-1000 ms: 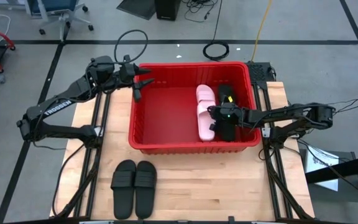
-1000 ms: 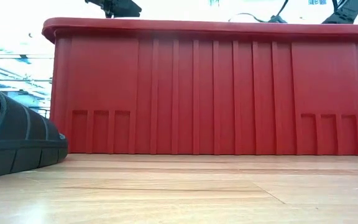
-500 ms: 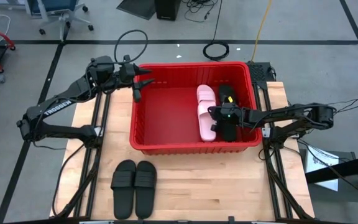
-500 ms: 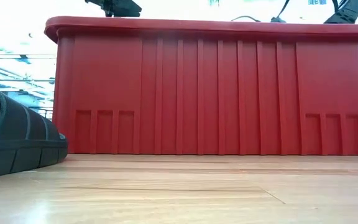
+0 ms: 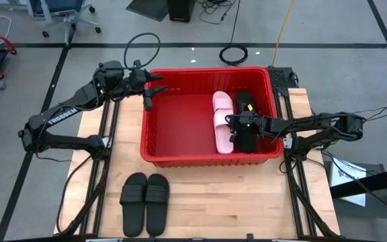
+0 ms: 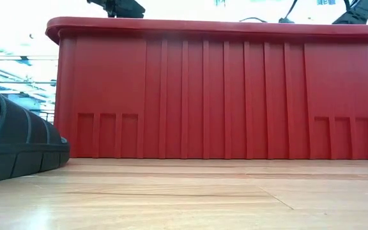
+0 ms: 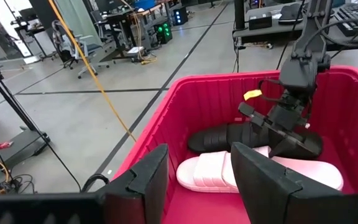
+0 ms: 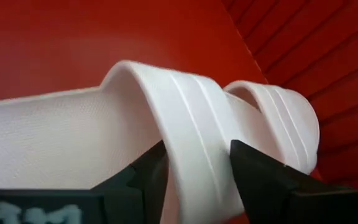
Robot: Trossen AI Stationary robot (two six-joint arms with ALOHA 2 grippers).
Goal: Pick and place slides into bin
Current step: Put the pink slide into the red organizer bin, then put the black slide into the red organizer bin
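Inside the red bin (image 5: 154, 124), on its right side, the right gripper (image 5: 233, 128) hovers low over the pink slides (image 5: 222, 119), its fingers (image 8: 263, 180) spread apart on either side of one pink strap without pinching it. Two black slides (image 5: 245, 121) lie just beyond the pink pair, against the bin's right wall. At the bin's far left corner the left gripper (image 5: 154, 91) waits with parted fingers, holding nothing. Another black pair (image 5: 145, 202) rests on the wooden table (image 5: 247, 202) in front of the bin.

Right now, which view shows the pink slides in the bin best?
The high view: both pink slides lie one behind the other in the bin, only partly covered. The left wrist view shows them partly behind the right gripper; the right wrist view shows only the straps and part of a footbed; the low view shows none.
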